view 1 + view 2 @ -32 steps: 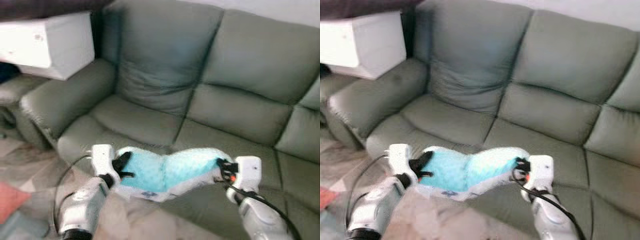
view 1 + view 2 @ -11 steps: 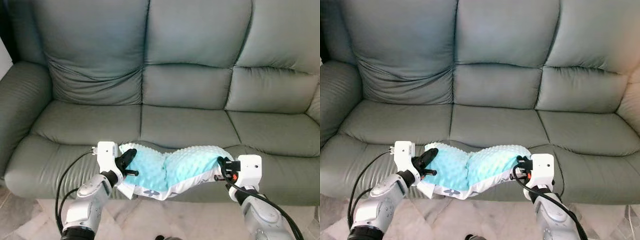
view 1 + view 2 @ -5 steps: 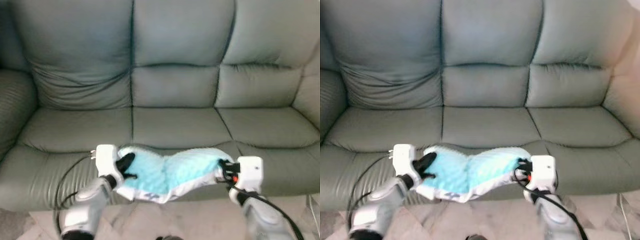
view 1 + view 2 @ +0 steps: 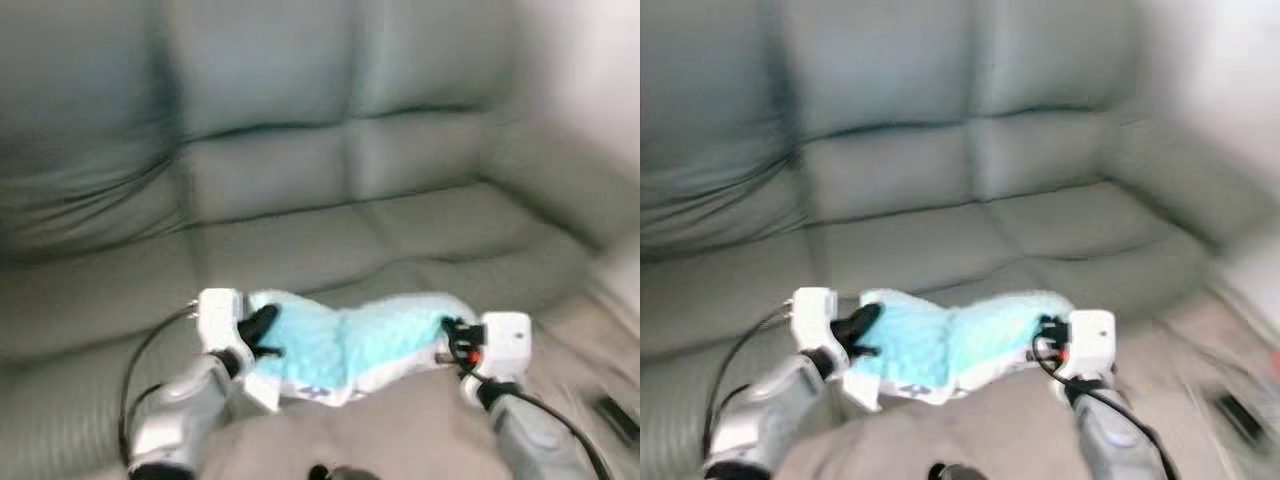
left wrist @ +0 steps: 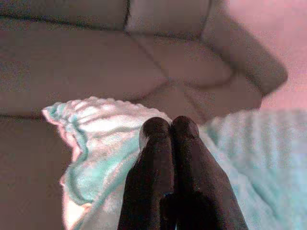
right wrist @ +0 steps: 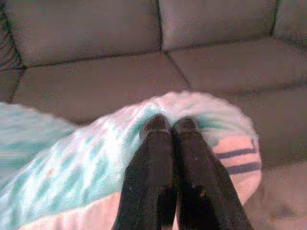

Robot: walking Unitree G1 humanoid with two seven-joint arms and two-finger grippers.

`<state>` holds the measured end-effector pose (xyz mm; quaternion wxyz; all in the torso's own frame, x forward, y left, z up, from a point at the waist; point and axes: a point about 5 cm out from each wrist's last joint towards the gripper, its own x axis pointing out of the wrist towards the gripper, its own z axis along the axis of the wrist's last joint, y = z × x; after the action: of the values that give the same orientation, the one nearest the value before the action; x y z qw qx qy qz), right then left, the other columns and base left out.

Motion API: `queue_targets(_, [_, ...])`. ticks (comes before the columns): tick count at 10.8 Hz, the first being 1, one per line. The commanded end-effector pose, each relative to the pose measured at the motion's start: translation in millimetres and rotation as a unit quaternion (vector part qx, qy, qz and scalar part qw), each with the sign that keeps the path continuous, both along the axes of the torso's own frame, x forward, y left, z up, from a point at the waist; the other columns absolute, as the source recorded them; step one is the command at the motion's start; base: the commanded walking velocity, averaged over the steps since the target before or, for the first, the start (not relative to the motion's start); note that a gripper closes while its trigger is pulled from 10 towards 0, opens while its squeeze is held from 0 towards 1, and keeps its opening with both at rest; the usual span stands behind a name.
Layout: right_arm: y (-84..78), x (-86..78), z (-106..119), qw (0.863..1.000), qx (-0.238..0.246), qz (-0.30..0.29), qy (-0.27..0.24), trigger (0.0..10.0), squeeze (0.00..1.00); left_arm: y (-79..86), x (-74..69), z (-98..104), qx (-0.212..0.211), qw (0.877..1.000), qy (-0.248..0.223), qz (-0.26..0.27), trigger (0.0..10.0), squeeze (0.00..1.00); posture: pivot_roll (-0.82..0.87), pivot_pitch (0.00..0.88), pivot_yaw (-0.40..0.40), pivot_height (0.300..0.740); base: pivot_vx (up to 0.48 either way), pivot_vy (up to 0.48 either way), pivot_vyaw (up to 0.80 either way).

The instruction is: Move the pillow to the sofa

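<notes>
No writing can be read; the head views are blurred. The pillow, turquoise with a white edge, hangs in the air between both grippers, in front of the grey sofa. The left gripper pinches its end at 9 o'clock, fingers pressed together on the fabric. The right gripper pinches the 3 o'clock end likewise. Both arms reach forward, level.

Pillow: turquoise, bumpy dot texture, white underside w/ dark stripes by right fingers. Fingers black. Sofa grey-green. Arms silver.
</notes>
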<state>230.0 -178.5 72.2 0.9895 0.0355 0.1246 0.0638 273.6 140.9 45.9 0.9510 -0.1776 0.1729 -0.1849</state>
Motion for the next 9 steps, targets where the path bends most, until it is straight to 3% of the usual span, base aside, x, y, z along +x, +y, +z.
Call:
queue_targets(1, [-3.0, 0.8, 3.6, 1.0, 0.0, -0.001, -0.008, 10.0, 0.0, -0.8, 1.3, 3.9, -0.005, 1.0, -0.007, 0.002, 10.0, 0.0, -0.19, 0.124, -0.064, 0.74, 0.0, 0.0, 0.0])
queue_targets(7, [-0.2, 1.4, 4.3, 1.0, -0.017, 0.015, -0.013, 10.0, 0.0, 3.9, 7.7, 7.9, 0.034, 0.998, -0.025, 0.041, 10.0, 0.0, -0.19, 0.12, -0.062, 0.74, 0.0, 0.0, 0.0])
queue_targets(9, [-0.1, 6.4, 6.5, 1.0, -0.017, 0.015, -0.022, 10.0, 0.0, 26.2, 14.9, 17.1, 0.118, 0.984, -0.075, 0.112, 10.0, 0.0, -0.16, 0.116, -0.059, 0.74, 0.0, 0.0, 0.67])
